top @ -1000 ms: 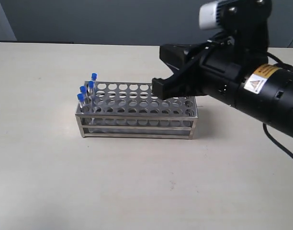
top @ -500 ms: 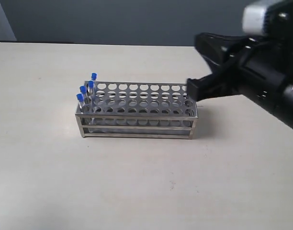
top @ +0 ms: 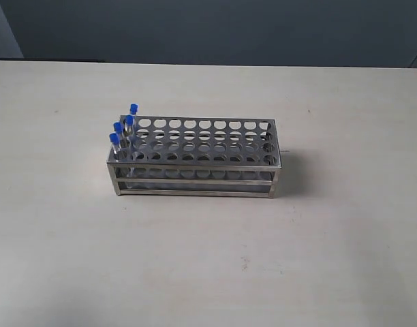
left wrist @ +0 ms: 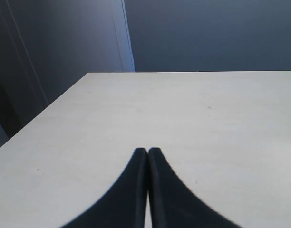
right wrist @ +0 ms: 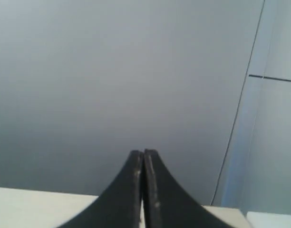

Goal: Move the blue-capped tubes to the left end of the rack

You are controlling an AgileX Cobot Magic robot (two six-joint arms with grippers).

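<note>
The stainless-steel rack (top: 202, 170) stands in the middle of the table in the exterior view. Several blue-capped tubes (top: 123, 133) stand upright in the holes at its left end. Neither arm shows in the exterior view. In the left wrist view my left gripper (left wrist: 147, 151) is shut with nothing between its fingers, above bare tabletop. The right wrist view shows my right gripper (right wrist: 143, 153) shut and empty, aimed at a grey wall, away from the rack.
The pale table (top: 208, 272) spreads around the rack. Its far edge meets a dark grey wall (top: 208, 27). In the left wrist view a table corner (left wrist: 88, 74) sits near blue-grey walls.
The right arm, which hung over the rack's right end, has pulled away to the right and left the exterior view. Rack and tubes have not moved.
</note>
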